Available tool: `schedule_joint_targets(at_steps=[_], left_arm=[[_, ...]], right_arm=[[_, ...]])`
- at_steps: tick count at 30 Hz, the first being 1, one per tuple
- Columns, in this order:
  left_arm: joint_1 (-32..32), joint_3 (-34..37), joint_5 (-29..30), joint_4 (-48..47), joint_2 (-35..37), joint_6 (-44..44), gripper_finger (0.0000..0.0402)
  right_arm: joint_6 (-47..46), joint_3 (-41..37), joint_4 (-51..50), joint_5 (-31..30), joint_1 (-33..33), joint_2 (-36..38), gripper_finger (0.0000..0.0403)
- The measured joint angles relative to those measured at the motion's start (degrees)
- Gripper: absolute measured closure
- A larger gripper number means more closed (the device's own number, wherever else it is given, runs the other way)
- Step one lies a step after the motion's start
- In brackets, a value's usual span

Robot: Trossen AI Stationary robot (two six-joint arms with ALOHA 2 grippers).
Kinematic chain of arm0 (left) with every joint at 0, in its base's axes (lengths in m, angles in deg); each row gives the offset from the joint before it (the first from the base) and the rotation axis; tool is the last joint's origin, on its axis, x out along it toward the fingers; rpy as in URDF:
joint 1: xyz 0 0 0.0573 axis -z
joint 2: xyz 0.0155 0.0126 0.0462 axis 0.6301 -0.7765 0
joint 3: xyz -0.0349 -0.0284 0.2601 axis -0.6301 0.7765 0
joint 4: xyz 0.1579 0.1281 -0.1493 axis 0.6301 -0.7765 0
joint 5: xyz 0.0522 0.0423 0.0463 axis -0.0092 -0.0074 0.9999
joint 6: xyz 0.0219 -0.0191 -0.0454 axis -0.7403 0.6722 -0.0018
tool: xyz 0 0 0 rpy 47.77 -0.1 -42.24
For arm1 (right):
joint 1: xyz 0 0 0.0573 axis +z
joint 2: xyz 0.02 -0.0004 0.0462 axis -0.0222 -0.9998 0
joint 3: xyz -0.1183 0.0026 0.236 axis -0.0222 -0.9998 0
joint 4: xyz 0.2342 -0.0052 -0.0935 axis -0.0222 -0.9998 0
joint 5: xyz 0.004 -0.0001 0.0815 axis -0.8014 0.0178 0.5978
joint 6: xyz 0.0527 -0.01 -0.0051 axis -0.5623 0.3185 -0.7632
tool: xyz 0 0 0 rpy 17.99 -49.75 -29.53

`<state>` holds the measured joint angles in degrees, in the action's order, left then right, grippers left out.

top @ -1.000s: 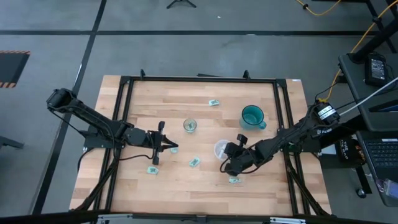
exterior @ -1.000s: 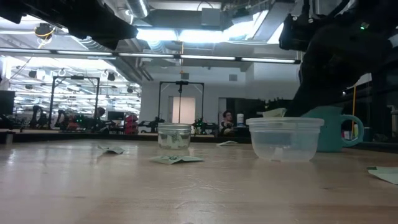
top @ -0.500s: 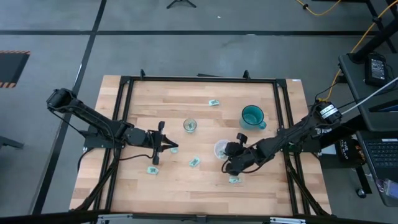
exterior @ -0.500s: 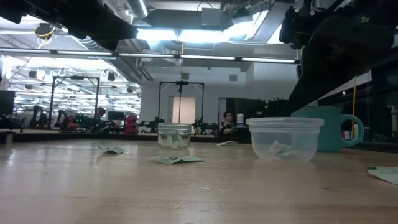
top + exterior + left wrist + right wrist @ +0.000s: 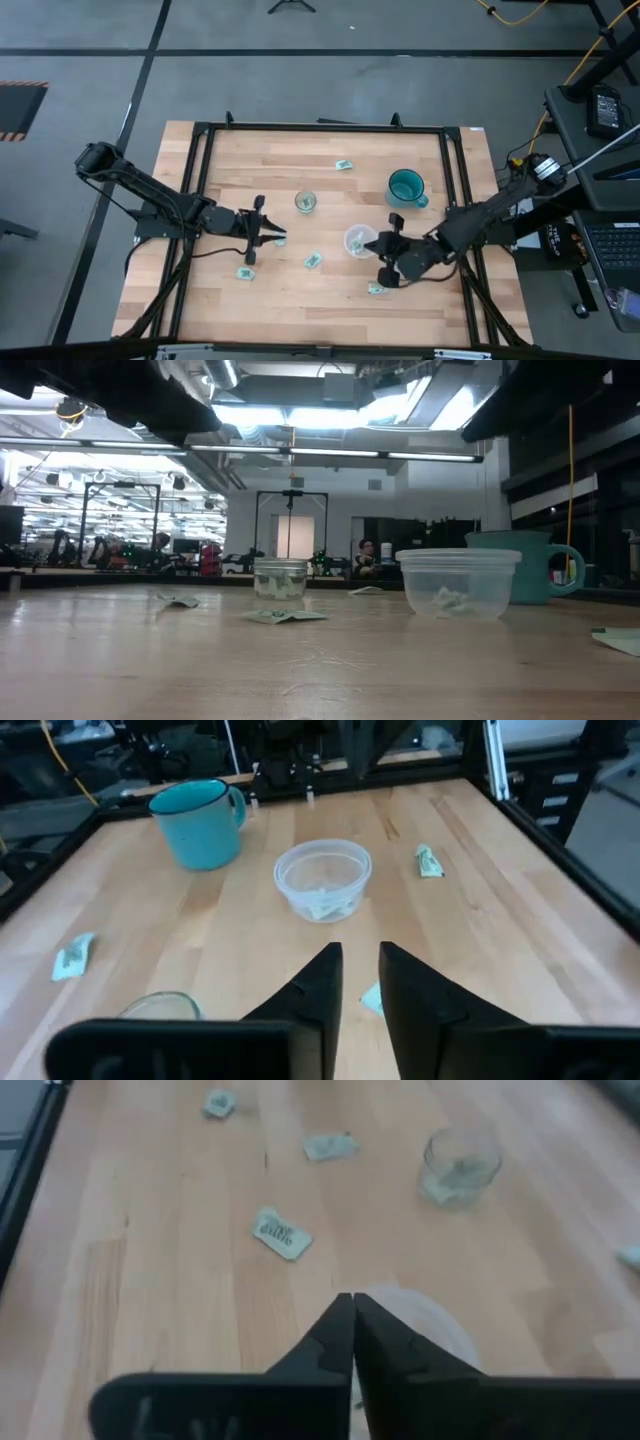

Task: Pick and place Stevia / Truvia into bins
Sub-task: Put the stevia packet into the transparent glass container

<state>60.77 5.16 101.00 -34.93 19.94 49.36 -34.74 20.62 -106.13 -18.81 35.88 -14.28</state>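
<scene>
The right gripper (image 5: 387, 252) sits just right of the plastic cup (image 5: 357, 240) at the frame's lower middle, its fingers (image 5: 340, 1330) pressed together on nothing. A crumpled packet (image 5: 443, 599) already lies inside that cup, so the arm seems to have no load and stands clear of the rim. Another packet (image 5: 377, 290) rests on the wood just below this gripper, probably the handiest next pick. The left gripper (image 5: 262, 235) waits left of centre, its fingers (image 5: 318, 988) a little apart and holding nothing. The glass jar (image 5: 305, 202) stands above it, with something pale inside. 4 more packets stay loose on the table (image 5: 280, 295): 1 near the top (image 5: 344, 165), 1 in the lower middle (image 5: 312, 261), 1 lower left (image 5: 243, 273), 1 by the left gripper's fingertips. A teal mug (image 5: 406, 187) stands right of the jar, apart from the job.
</scene>
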Motion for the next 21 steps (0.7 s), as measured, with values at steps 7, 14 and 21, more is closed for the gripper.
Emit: schedule_joint_targets(at_steps=[7,14,21], left_arm=[[2.69,-0.01,0.55,-3.46,-2.18,0.84,0.0310],[8.58,-0.02,8.40,-4.25,-8.48,-0.14,0.0302],[9.97,-0.02,12.65,-6.34,-13.11,-0.61,0.0273]], right_arm=[[0.73,0.00,2.56,-5.92,4.20,-0.71,0.0394],[-0.89,-0.02,5.18,-6.65,4.62,-2.43,0.0394],[-2.34,-0.02,5.61,-7.91,4.29,-2.91,0.0390]])
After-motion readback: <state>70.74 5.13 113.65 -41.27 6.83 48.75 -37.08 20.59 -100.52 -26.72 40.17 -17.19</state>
